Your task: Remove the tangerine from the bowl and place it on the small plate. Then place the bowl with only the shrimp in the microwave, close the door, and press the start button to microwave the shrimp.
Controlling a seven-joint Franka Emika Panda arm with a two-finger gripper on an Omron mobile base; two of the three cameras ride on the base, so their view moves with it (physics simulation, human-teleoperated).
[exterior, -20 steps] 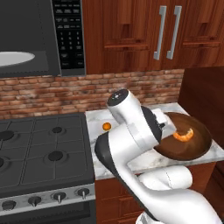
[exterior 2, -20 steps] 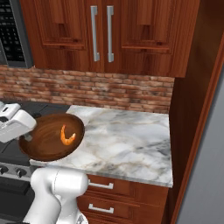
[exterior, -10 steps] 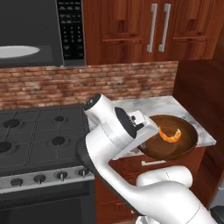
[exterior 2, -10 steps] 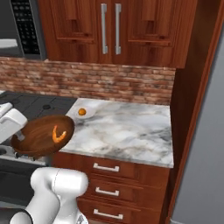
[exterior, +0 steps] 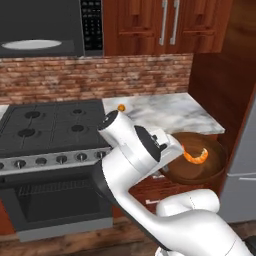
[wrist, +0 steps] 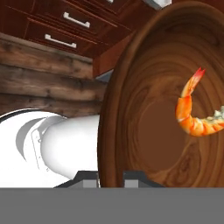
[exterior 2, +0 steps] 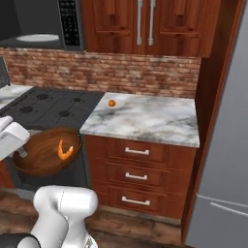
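Observation:
My gripper (wrist: 111, 177) is shut on the near rim of the dark-brown bowl (wrist: 144, 127), one finger on each side of the rim. Inside the bowl lies the curved orange shrimp (wrist: 192, 116). I hold the bowl (exterior: 197, 165) in the air in front of the counter's edge, to the right of the stove; the shrimp (exterior: 196, 156) rests in it. The tangerine (exterior 2: 112, 103) sits on the small plate (exterior 2: 118, 104) at the back left of the marble counter. The microwave (exterior: 45, 27) hangs above the stove with its white turntable (exterior: 31, 45) showing.
A black stove (exterior: 50, 125) with a row of knobs stands left of the marble counter (exterior 2: 145, 118). Drawers (exterior 2: 138, 177) run below the counter. A tall wooden panel (exterior 2: 213, 97) and a grey fridge (exterior 2: 227, 160) close off the right. Brick backsplash behind.
The whole picture has shifted: the base has backed away from the counter and moved left. The bowl with the shrimp stays in my shut gripper, now off the counter, in front of the cabinets.

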